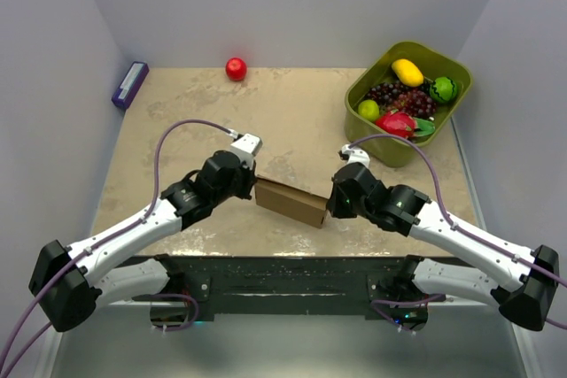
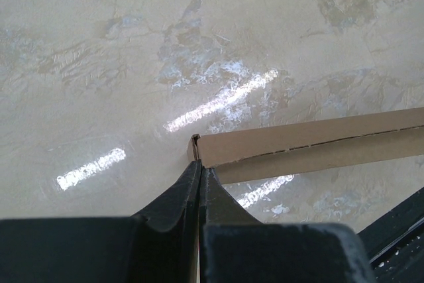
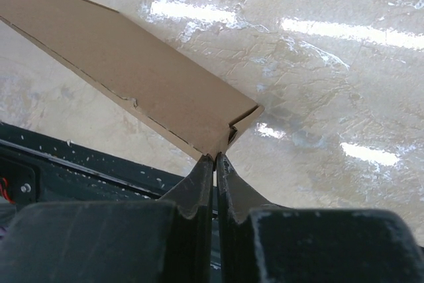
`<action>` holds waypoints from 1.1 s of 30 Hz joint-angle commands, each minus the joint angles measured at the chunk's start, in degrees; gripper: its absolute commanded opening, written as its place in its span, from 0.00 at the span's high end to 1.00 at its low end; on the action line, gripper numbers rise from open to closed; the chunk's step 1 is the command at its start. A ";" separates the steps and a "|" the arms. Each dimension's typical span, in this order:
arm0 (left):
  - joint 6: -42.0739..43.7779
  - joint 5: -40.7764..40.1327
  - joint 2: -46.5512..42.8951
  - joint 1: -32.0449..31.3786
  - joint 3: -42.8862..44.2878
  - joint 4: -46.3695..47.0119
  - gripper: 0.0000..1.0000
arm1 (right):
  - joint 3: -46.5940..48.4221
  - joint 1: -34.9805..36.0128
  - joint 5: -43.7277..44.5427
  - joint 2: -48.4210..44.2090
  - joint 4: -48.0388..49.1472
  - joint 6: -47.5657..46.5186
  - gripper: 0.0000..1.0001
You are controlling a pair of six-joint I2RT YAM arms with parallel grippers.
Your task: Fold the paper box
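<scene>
Top external view, nearest first: the left arm and the right arm reach inward from the near edge of the desk and meet at the two ends of the paper box. The box lies as a narrow brown strip just beyond that edge, between the arms, its left end a little farther back than its right. The left jaws are pressed together at the left end; in the left wrist view the fingers meet with no gap, and the box's corner sits right at their tips. The right jaws are narrow at the right end; the right wrist view shows only a thin slit between the fingers, with a folded corner of the cardboard caught at their tips and the panel slanting up and away to the left. Farther back on the right stands a green bin, well apart from the box. It holds a pink-red dragon fruit at its near side, a pale green fruit, dark grapes, a round green fruit and a yellow fruit at the back. At the far edge a red ball-shaped fruit sits alone, and a flat purple-blue object lies against the left wall.
</scene>
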 commanded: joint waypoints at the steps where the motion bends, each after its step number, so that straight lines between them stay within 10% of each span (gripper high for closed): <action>1: 1.57 -0.17 0.71 -1.62 1.62 -0.31 1.00 | 0.82 -0.08 0.97 -1.33 2.87 2.86 0.96; 33: 3.24 -9.66 3.17 -8.04 1.70 -2.24 1.00 | -7.26 -3.42 -1.05 -7.92 9.82 8.14 1.00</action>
